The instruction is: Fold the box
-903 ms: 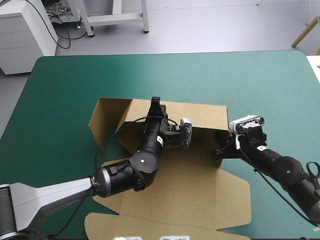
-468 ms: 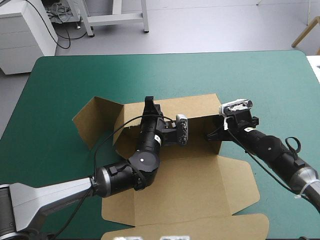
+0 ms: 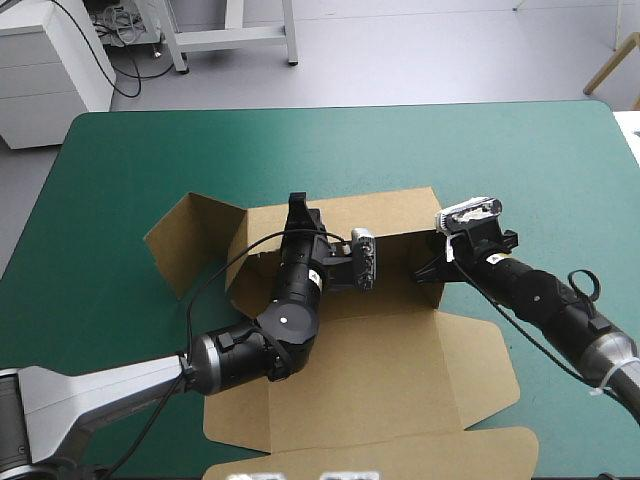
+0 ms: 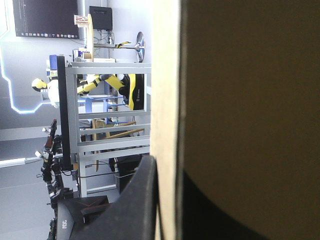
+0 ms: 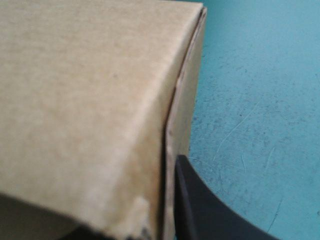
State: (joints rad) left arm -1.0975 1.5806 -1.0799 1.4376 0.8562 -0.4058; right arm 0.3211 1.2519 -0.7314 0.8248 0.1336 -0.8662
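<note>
**Far wall up and holding; box barely moved since just before**

Earlier the far wall (image 3: 395,215) stood just as high, at a slightly different angle. Now it stands raised and has turned a little, and since just before hardly anything has shifted. The lift seems finished, so tucking the ends likely comes next.

The left pincer (image 3: 297,208) is clamped on the far wall's top edge near its left end, board pinched between the black fingers (image 4: 145,200). The right pincer (image 3: 432,265) is closed on the wall's right corner, one finger (image 5: 200,210) outside it.

The brown box (image 3: 370,350) lies mid-worktop (image 3: 480,160). Its floor is flat on the robot's side of the far wall. A side flap (image 3: 190,240) splays outward off the wall's left end.
</note>
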